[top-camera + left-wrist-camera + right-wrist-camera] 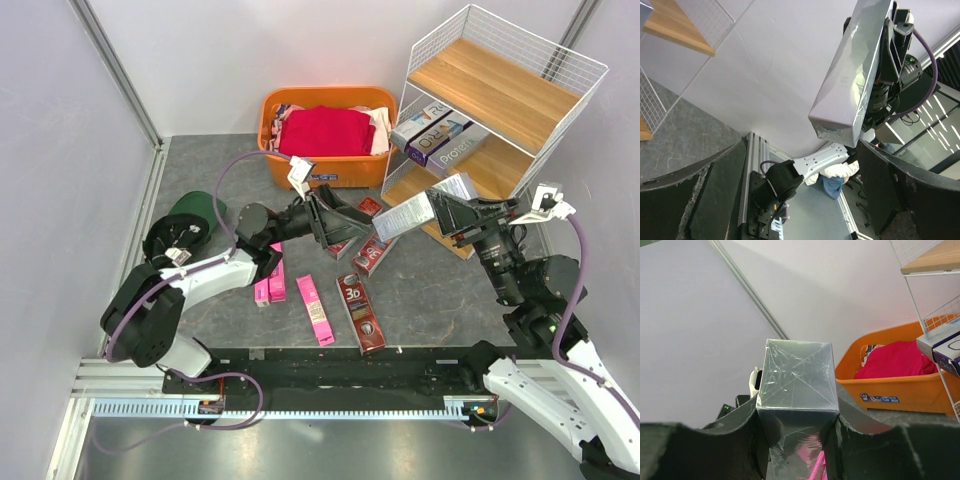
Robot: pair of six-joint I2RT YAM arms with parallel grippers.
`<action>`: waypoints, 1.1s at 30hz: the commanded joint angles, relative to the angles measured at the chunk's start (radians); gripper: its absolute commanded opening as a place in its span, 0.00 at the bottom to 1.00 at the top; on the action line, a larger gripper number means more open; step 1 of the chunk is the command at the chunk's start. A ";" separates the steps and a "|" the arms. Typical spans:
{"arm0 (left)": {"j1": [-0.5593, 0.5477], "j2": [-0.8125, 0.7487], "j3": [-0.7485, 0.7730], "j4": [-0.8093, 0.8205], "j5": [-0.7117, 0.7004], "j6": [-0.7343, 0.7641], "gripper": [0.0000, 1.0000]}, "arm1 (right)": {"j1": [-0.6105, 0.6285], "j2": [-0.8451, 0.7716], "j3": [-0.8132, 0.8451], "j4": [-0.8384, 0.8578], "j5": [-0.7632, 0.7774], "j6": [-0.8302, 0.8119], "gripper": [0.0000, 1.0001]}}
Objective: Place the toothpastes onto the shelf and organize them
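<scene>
The right gripper (458, 216) clamps one end of a silver toothpaste box (412, 212) and holds it in the air just left of the shelf (500, 85), well above its lowest board. Further left of the shelf, the left gripper (345, 218) has its jaws spread wide, close by the box's free end. On the shelf's middle board lie three more toothpaste boxes (440, 135). Loose pink and dark red boxes (360, 312) lie on the table (430, 290), left of the shelf.

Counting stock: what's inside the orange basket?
Folded red clothes fill the orange basket, with pale fabric at its right edge. Anything beneath them is covered.
</scene>
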 commanded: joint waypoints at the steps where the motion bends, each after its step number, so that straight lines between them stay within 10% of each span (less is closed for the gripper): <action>1: -0.043 0.024 0.078 0.073 0.034 0.015 0.98 | -0.003 0.018 0.004 0.057 0.024 0.031 0.08; 14: -0.075 0.089 0.110 0.128 0.025 -0.011 0.64 | -0.003 0.025 0.003 0.064 0.008 0.031 0.08; 29: -0.091 0.136 0.182 0.159 0.051 -0.045 0.71 | -0.003 0.032 0.006 0.063 -0.005 0.037 0.08; 33: -0.092 0.155 0.184 0.185 0.052 -0.062 0.49 | -0.003 0.022 0.011 0.053 0.009 0.026 0.10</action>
